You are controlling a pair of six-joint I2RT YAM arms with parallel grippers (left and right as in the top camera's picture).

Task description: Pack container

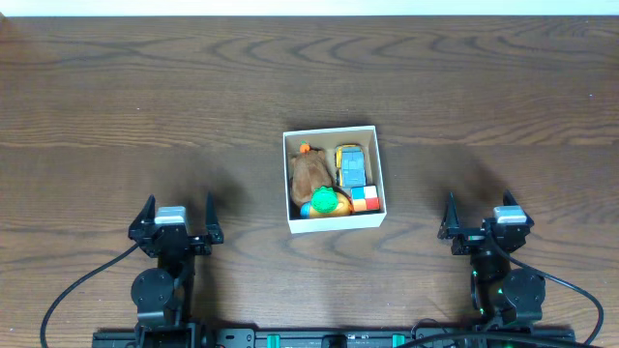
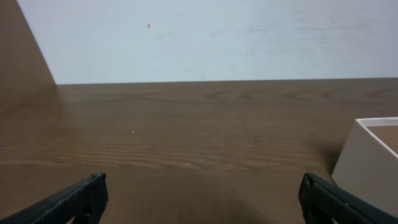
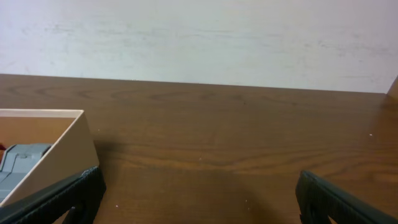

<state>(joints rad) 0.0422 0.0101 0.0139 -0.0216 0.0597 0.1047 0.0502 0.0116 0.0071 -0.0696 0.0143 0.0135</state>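
Grippers rest at bottom of frame: left gripper [image 1: 179,205] and right gripper [image 1: 481,205], both spread wide and empty. Container [image 1: 334,130] sits at frame centre, holding several toys [image 1: 334,184]; none lie outside. Packing appears complete; no further pick seems required.

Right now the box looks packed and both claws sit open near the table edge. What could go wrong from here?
1. The box is crowded: the brown plush, toy car, cube and green toy leave little bare floor, so pushing anything more in might lift one out.
2. The thin-walled box stands loose between the left claw and right claw; either arm swinging inward could shove it.
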